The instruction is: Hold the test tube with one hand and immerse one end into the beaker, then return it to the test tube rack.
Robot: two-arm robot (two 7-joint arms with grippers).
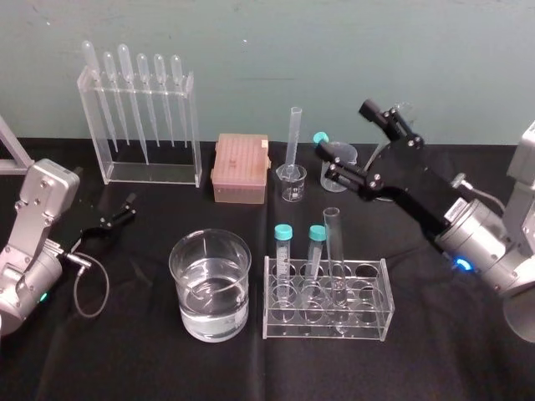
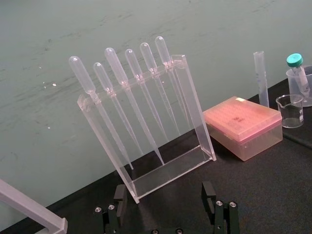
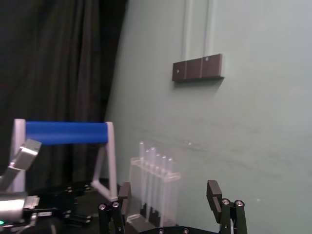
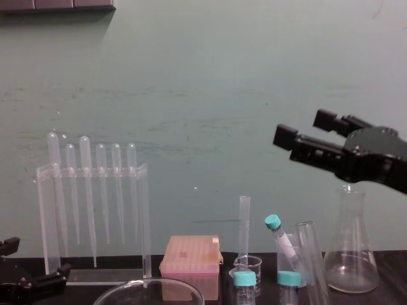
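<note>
Standing upright in the rack (image 1: 368, 326), the test tube (image 1: 333, 242) sits just right of two capped tubes (image 1: 284, 234). The beaker (image 1: 210, 284), part-filled with clear liquid, is on the table (image 1: 125, 359) just left of the rack. The right gripper (image 1: 347, 138) hangs in the air behind the rack and to its right, jaws spread wide and empty. The left gripper (image 1: 117, 215) lies low at the table's left, well apart from the beaker, jaws spread, holding nothing.
</note>
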